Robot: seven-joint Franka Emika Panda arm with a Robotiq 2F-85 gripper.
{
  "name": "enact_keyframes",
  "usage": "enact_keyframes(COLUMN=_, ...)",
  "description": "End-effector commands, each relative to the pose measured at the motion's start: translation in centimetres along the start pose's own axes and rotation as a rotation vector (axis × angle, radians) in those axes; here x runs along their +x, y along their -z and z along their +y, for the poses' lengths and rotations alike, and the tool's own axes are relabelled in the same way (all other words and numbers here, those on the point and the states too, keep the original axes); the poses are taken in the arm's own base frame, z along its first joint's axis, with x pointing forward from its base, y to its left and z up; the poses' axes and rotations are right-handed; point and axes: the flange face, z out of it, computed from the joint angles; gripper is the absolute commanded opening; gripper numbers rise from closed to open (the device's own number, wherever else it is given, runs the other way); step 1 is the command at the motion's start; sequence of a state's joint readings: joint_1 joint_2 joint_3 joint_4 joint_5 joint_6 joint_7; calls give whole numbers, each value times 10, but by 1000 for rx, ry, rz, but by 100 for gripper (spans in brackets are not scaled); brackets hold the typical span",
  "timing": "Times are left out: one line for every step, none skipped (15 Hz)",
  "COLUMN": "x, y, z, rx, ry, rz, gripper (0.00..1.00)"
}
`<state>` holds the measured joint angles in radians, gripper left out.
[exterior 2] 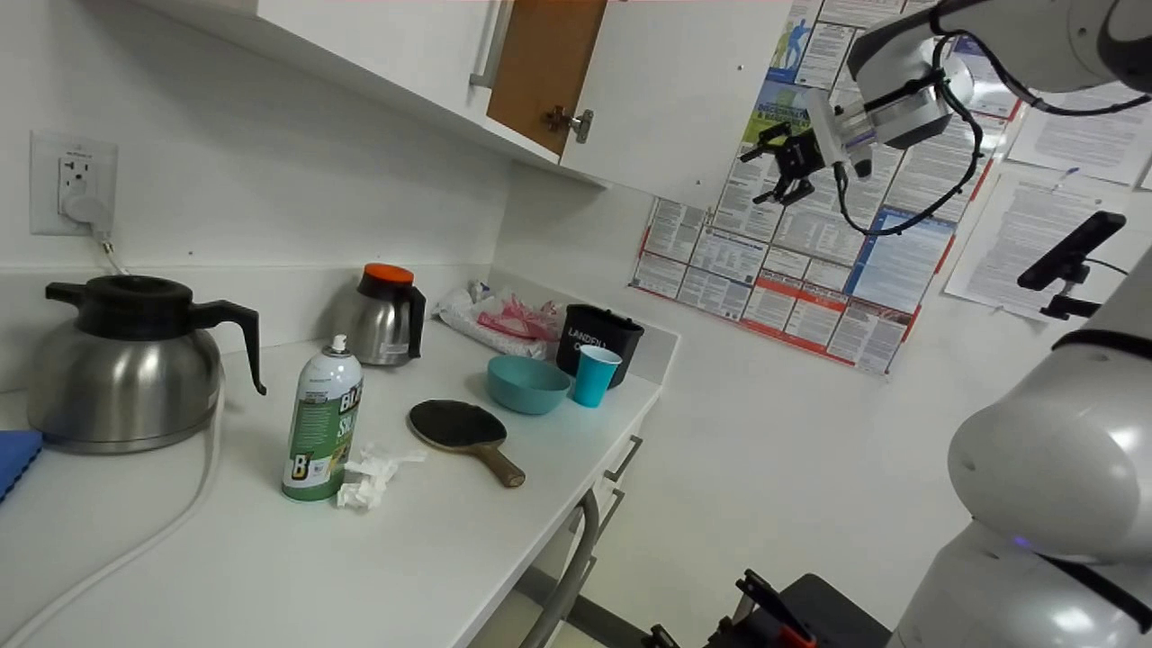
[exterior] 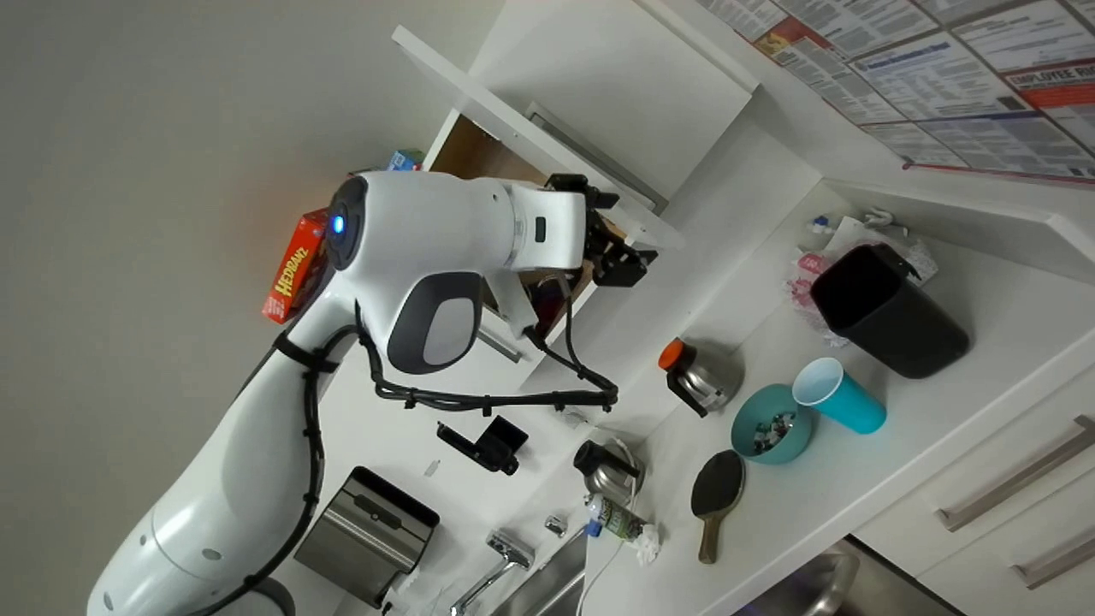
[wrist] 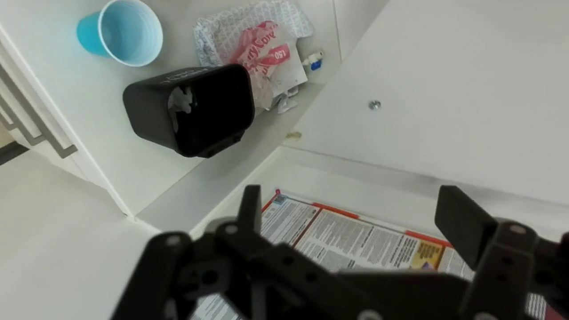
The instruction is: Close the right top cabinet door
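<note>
Gripper: fingers spread wide with nothing between them; whether they touch the door cannot be told.
Right top cabinet door: standing open, high over the worktop, toward the end edge nearest the posters.
Door feel: probably stiff, smooth and fairly light, guided by its hinge; it may skid under the fingers.
Where to take it: push rather than grasp, I judge, on the outer face near the free edge.
Worktop end edge: black bin just beside it.
</note>
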<state>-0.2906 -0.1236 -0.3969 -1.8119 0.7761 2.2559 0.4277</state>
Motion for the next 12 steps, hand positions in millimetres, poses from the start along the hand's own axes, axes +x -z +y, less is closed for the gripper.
enact_keyframes(x=27, y=10, z=-14, rx=84, ry=-166, rz=63, gripper=100)
enact_keyframes(x=31, y=11, z=-15, rx=113, ry=-205, rz=80, gripper=100)
enact_keyframes(x=34, y=12, z=-16, rx=147, ry=-234, rz=86, gripper=100)
enact_keyframes(x=36, y=11, z=-17, rx=167, ry=-243, rz=73, gripper=100)
enact_keyframes(x=36, y=9, z=-17, rx=192, ry=-238, rz=54, gripper=100)
enact_keyframes(x=37, y=5, z=-18, rx=213, ry=-249, rz=34, gripper=96)
enact_keyframes(x=38, y=2, z=-19, rx=234, ry=-259, rz=16, gripper=74)
enact_keyframes(x=39, y=-2, z=-19, rx=250, ry=-267, rz=5, gripper=71)
enact_keyframes(x=41, y=-5, z=-19, rx=264, ry=-270, rz=0, gripper=70)
enact_keyframes(x=42, y=-9, z=-18, rx=274, ry=-275, rz=-7, gripper=63)
enact_keyframes(x=43, y=-13, z=-17, rx=283, ry=-275, rz=-13, gripper=53)
enact_keyframes(x=43, y=-16, z=-17, rx=291, ry=-274, rz=-22, gripper=46)
